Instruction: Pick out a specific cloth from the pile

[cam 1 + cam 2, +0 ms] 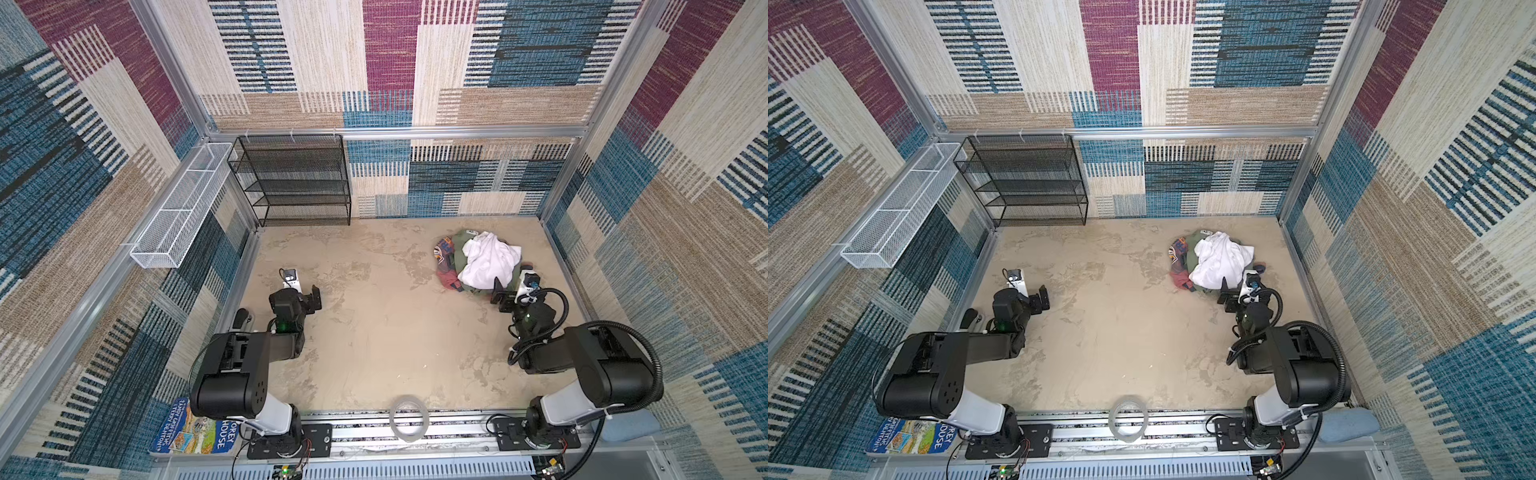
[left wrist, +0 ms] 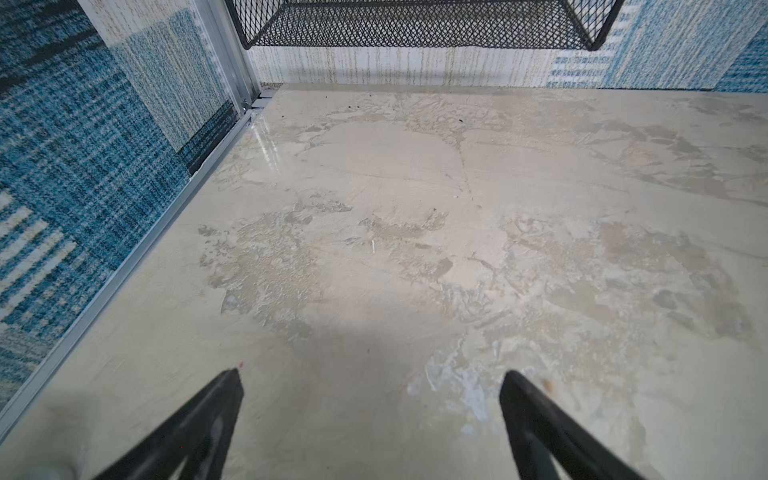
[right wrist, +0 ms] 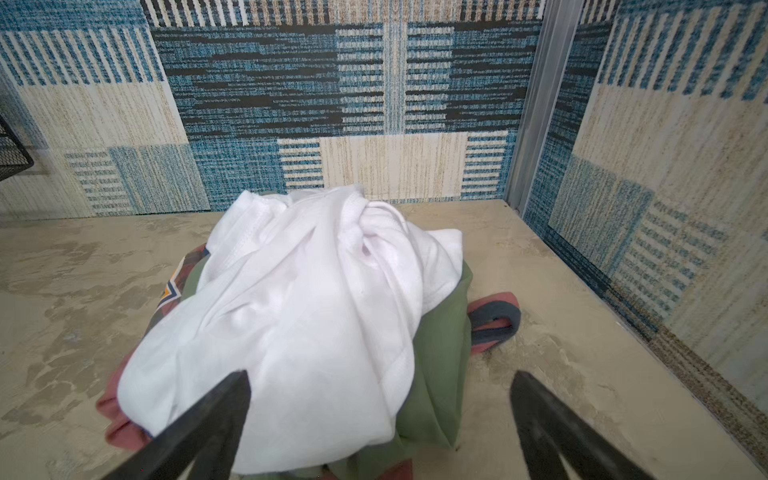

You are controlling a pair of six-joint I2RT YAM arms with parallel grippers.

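Progress: we see nothing picked yet — the red shirt (image 1: 445, 259) lies in the pile (image 1: 478, 266) under a white top (image 3: 316, 299) and a green top (image 3: 440, 353), edges peeking out | right claw (image 3: 380, 374): apart, empty, just beside the pile | left claw (image 2: 372, 370): apart, empty, well away

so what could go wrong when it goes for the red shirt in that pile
1. The red shirt lies mostly under the white cloth and green cloth, so pulling it may drag the others along.
2. The open right end effector faces the white cloth, so closing straight ahead would likely grab the wrong piece.
3. Only red edges show, at either side of the heap; a thin pinch there could slip.
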